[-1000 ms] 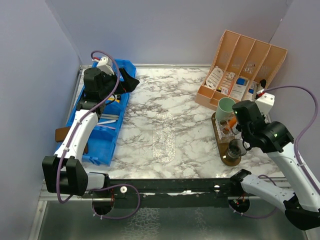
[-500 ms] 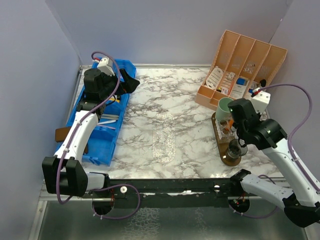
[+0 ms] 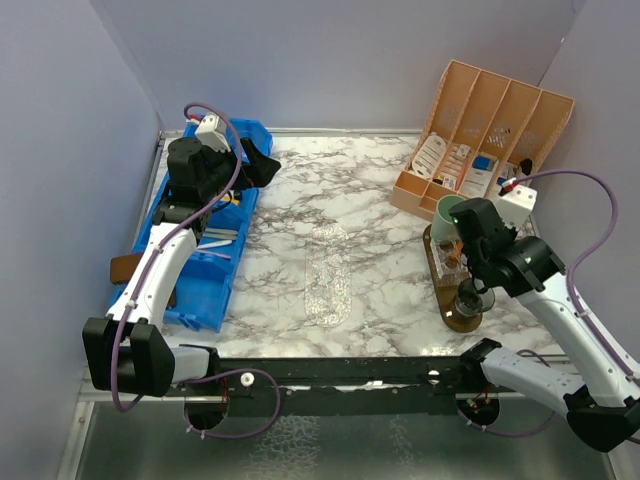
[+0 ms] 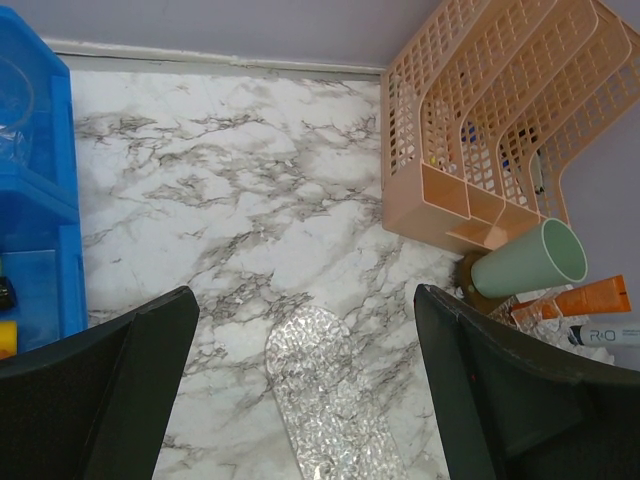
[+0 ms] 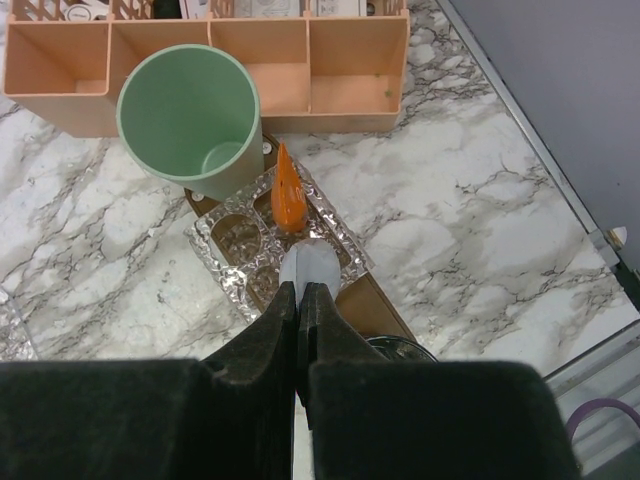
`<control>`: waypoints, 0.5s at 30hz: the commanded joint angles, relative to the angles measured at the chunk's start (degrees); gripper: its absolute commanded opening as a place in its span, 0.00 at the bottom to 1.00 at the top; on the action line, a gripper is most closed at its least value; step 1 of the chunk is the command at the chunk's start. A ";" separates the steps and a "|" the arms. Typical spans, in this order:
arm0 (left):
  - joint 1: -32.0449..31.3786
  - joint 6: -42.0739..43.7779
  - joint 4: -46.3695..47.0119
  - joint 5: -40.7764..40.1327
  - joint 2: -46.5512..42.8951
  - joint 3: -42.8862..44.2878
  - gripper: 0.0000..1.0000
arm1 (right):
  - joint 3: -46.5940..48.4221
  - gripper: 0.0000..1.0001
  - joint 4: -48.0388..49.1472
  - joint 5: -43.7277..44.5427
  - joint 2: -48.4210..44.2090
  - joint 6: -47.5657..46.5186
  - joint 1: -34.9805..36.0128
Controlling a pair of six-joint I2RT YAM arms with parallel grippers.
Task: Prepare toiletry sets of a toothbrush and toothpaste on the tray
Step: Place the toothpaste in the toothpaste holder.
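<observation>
Right gripper (image 5: 300, 288): jaws closed on the end of a white tube (image 5: 308, 268), held over the clear cup (image 5: 238, 245) on the tray (image 5: 378, 308). We note an orange tube (image 5: 288, 195) standing in that cup, tip up, just beside the mint cup (image 5: 190, 120). The dark cup (image 3: 468, 298) sits at the tray's near end. Left gripper (image 4: 302, 300): jaws wide open, holding nothing, above the far end of the bin (image 3: 205, 270) at the counter's (image 3: 330, 200) left side.
</observation>
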 commanded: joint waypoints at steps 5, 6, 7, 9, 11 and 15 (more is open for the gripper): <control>-0.54 0.94 1.31 -0.66 -1.56 -0.24 0.92 | -1.29 0.01 1.92 3.71 0.17 3.87 -0.11; -0.60 0.99 1.23 -0.75 -1.54 -0.24 0.92 | -1.45 0.01 1.97 3.90 0.23 4.02 -0.11; -0.71 0.98 1.21 -0.81 -1.54 -0.20 0.92 | -1.69 0.01 1.96 4.10 0.19 4.21 -0.13; -0.81 1.02 1.23 -0.82 -1.56 -0.20 0.92 | -2.13 0.01 2.00 4.46 0.39 4.54 -0.11; -0.95 1.14 1.14 -0.95 -1.54 -0.16 0.92 | -2.65 0.01 2.03 4.74 0.49 5.15 -0.11; -1.16 1.25 1.14 -1.02 -1.45 -0.17 0.92 | -3.79 0.01 3.02 5.04 0.59 5.24 -0.23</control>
